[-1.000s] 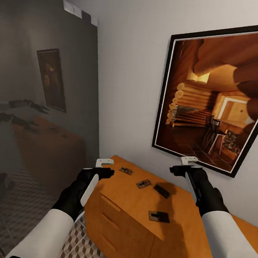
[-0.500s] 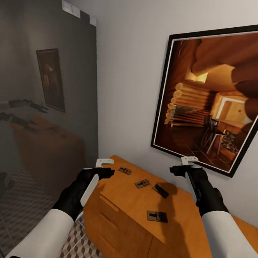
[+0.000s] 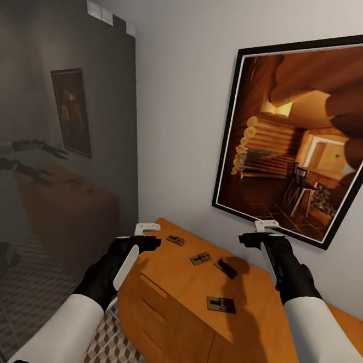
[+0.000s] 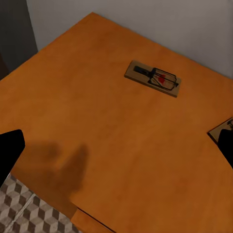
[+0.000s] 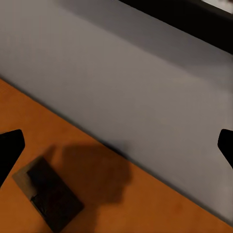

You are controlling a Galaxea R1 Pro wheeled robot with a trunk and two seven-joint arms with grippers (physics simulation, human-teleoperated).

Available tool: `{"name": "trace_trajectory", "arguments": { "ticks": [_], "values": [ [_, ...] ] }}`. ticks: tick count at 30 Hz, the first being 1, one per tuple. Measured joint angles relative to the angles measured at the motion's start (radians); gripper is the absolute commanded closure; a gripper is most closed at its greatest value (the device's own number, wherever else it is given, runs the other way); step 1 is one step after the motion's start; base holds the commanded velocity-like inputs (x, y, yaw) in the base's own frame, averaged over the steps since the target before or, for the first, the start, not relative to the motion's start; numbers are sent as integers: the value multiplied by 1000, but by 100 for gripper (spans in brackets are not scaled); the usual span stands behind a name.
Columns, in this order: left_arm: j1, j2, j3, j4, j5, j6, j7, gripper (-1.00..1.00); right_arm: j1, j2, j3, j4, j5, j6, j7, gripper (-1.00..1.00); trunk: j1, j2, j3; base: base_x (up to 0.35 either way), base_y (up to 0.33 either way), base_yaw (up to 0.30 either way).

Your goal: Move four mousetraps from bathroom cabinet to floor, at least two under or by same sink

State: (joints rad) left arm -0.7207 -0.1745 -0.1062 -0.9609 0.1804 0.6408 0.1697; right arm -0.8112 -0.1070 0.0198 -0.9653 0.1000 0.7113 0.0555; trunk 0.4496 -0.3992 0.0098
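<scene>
While both of your arms hover above the cabinet, all four mousetraps lie flat on its orange-brown top, none lifted yet. Your left hand sits at the cabinet's near-left corner with its fingers spread wide and empty; the closest mousetrap lies just to its right and slightly farther toward the wall, long axis running left to right, and in the left wrist view its red-marked metal end points away from the corner. Your right hand hangs near the wall under the framed picture, fingers also wide and empty, with a dark mousetrap below it and to its near-left, lying diagonally. Two more rest nearer you.
</scene>
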Motion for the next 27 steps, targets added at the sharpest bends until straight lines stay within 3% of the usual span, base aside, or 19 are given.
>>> {"name": "trace_trajectory", "arguments": {
  "ticks": [27],
  "values": [
    [0, 0, 0, 0, 0, 0, 1, -100, 0, 0, 1, 1, 3, -1, 0, -100, 0, 0, 0, 7, -7, 0]
  ]
}}
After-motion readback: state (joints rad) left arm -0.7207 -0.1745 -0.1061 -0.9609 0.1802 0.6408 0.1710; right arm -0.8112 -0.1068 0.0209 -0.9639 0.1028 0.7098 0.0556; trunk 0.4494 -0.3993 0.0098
